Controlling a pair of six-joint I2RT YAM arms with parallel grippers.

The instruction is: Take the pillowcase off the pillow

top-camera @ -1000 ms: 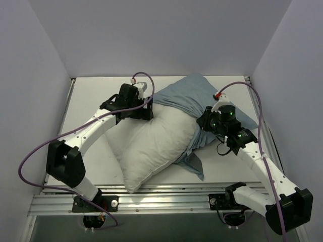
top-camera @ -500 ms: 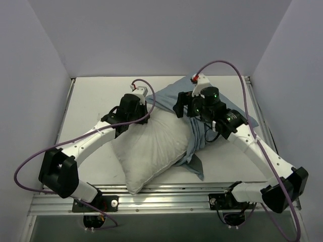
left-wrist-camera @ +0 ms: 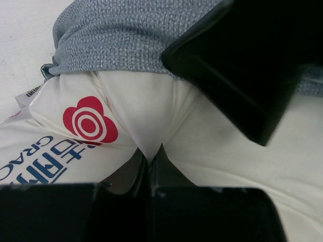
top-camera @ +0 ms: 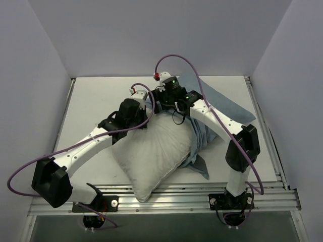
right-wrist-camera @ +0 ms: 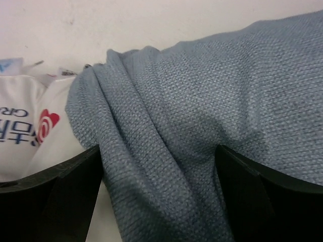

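Note:
The white pillow (top-camera: 151,151) lies slantwise mid-table, its red printed logo (left-wrist-camera: 89,121) showing in the left wrist view. The blue-grey pillowcase (top-camera: 222,106) covers its far right end and bunches along the right side. My left gripper (top-camera: 146,107) sits at the pillow's far corner. In the left wrist view the left gripper (left-wrist-camera: 150,157) is shut on a pinch of white pillow fabric. My right gripper (top-camera: 160,102) hangs just beyond it. In its own view the right gripper (right-wrist-camera: 159,196) is open, with its fingers (right-wrist-camera: 60,196) straddling a bunched fold of pillowcase (right-wrist-camera: 181,116).
White walls close in the table on the left, back and right. An aluminium rail (top-camera: 166,194) runs along the near edge. Purple cables (top-camera: 181,63) loop above both arms. Bare white tabletop (top-camera: 96,96) shows at the back left.
The right arm swung from the pillow's right side to its far corner and its jaws opened over the pillowcase. The left gripper shut on the pillow's fabric and the pillow shifted slightly nearer.

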